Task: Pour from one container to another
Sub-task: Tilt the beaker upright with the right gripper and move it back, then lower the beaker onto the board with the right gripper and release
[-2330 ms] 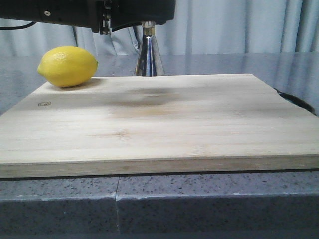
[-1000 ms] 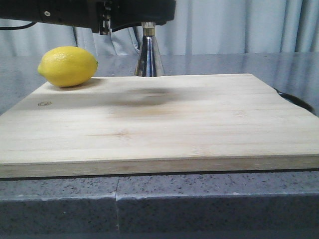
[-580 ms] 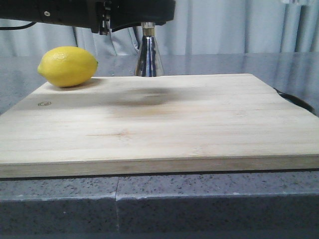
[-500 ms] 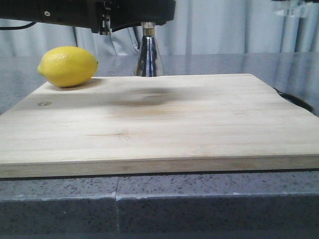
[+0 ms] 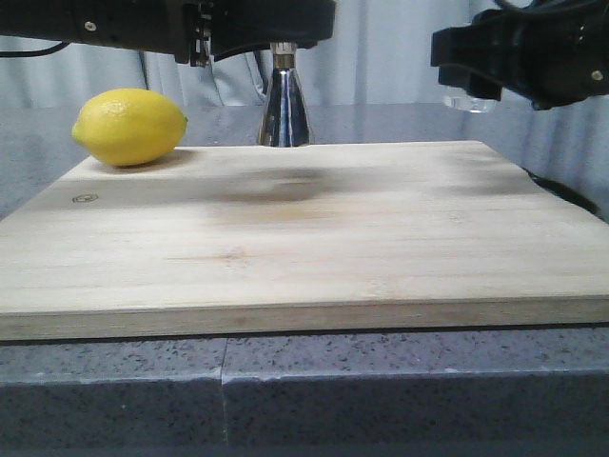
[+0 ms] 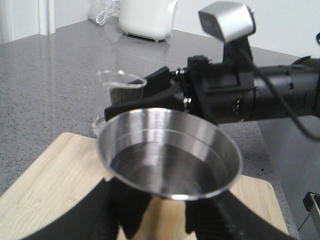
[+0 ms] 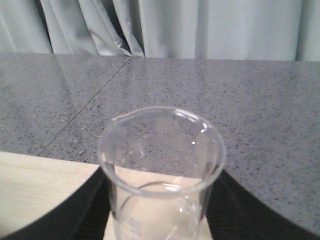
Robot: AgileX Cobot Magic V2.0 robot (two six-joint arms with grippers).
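Grey speckled counter (image 5: pixel 114 381), pale curtains (image 5: pixel 400 57); left pincer (image 6: pixel 160 220) grips jigger (image 6: pixel 167 155), right pincer (image 7: pixel 160 210) beaker (image 7: pixel 162 165)

Soft, even light from above; a faint grey shadow smudges the cutting board (image 5: pixel 314 228) behind its middle. The table (image 7: pixel 260 100) shows a dull sheen. The metal cup (image 6: pixel 167 152) gleams with streaked glare, and the glass beaker (image 7: pixel 162 165) close to the lens looks slightly soft.
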